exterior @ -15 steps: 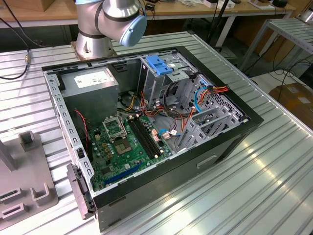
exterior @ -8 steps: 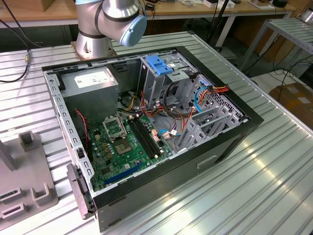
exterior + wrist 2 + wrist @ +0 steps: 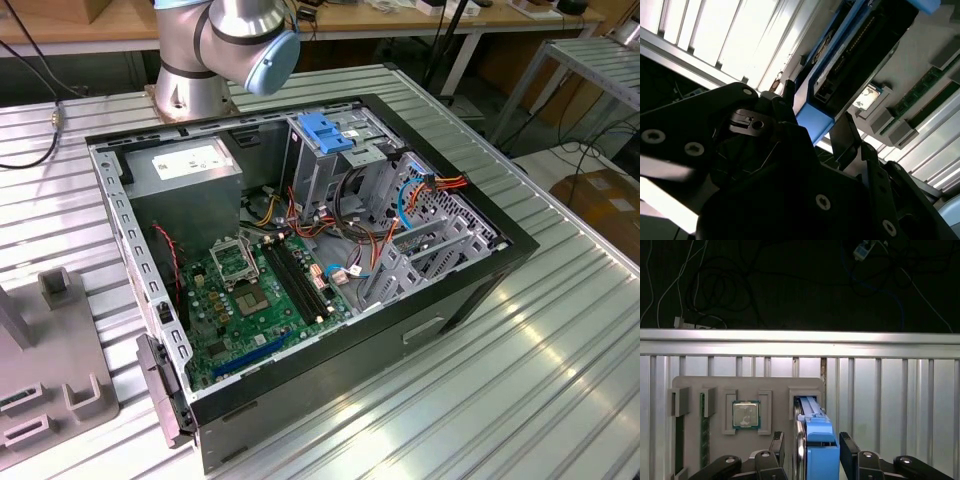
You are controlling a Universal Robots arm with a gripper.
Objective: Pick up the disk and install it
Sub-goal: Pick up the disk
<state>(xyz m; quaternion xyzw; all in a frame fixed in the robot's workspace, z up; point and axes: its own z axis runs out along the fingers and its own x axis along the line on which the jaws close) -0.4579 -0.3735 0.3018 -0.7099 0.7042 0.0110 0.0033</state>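
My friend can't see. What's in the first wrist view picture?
The disk, edged in blue, stands on edge in a slot of a grey tray, with the open tool straddling it. A square chip sits in another pocket of the tray, on a ribbed metal table.

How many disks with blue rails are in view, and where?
1. The disk stands in a slot of the grey holder plate, flanked by the open end effector. Others may be hidden inside the computer case.
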